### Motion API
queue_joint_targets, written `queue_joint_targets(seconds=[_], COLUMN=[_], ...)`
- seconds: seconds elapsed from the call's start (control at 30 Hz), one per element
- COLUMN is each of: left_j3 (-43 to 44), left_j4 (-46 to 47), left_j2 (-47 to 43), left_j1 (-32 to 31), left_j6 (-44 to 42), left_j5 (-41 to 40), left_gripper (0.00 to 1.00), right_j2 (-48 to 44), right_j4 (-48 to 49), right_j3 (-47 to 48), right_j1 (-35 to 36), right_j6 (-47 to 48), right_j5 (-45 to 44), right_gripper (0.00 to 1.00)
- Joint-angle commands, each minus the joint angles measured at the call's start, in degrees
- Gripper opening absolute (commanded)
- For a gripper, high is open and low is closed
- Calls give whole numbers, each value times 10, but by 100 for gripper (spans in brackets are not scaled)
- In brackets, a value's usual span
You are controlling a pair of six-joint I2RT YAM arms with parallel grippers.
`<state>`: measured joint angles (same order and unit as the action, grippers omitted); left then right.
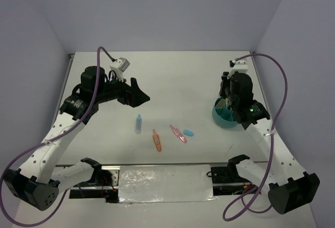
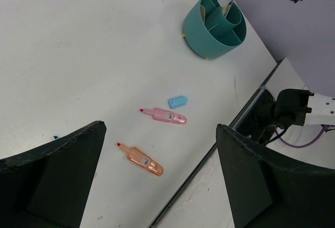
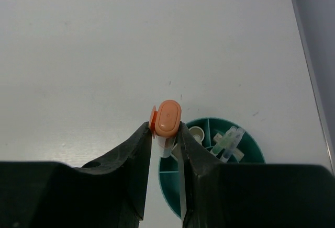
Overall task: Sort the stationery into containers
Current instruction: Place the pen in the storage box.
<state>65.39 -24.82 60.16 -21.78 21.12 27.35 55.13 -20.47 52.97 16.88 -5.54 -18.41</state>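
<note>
- Right gripper (image 3: 165,129): its jaws are narrow and clamped on the orange-capped marker (image 3: 166,118) just below the cap. The marker hangs upright directly over the teal cup (image 3: 259,157). In the left wrist view its lower end sits at or just inside the rim.
- Inside the cup: dividers split it into compartments. One holds pale pens (image 3: 228,140) and another holds a cream round item (image 3: 196,132).
- Step in hand, as I judge it: the drop. I would centre the tip over one compartment, clear of any divider. I would then lower until the barrel is well below the rim, and only then part the jaws. Releasing high risks a bounce off a divider or over the rim.
- Nearest the cup on the table: a small blue piece (image 1: 188,133), with a pink highlighter (image 1: 178,134) just beside it.
- Farther from the cup: an orange highlighter (image 1: 156,140), then a light blue tube (image 1: 138,124).
- Farthest from the cup: the left gripper (image 1: 137,93), jaws wide and holding nothing, hovering above the table beyond the tube.
</note>
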Motion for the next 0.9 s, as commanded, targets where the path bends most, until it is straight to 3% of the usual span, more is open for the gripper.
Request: queue_joint_targets(seconds=[0.0, 0.27, 0.87], left_j3=[30, 40, 55], left_j4=[29, 28, 41], left_j2=[4, 13, 42], left_j1=[-1, -1, -1], left_j6=[-6, -9, 13], left_j5=[15, 14, 17], left_gripper=[99, 99, 99], right_j2=[-24, -48, -51], right_j4=[-12, -77, -164], right_j3=[43, 65, 25], right_j1=[-2, 9, 27], right_j6=[24, 49, 29], right_j5=[68, 207, 262], right_gripper=[0, 0, 0])
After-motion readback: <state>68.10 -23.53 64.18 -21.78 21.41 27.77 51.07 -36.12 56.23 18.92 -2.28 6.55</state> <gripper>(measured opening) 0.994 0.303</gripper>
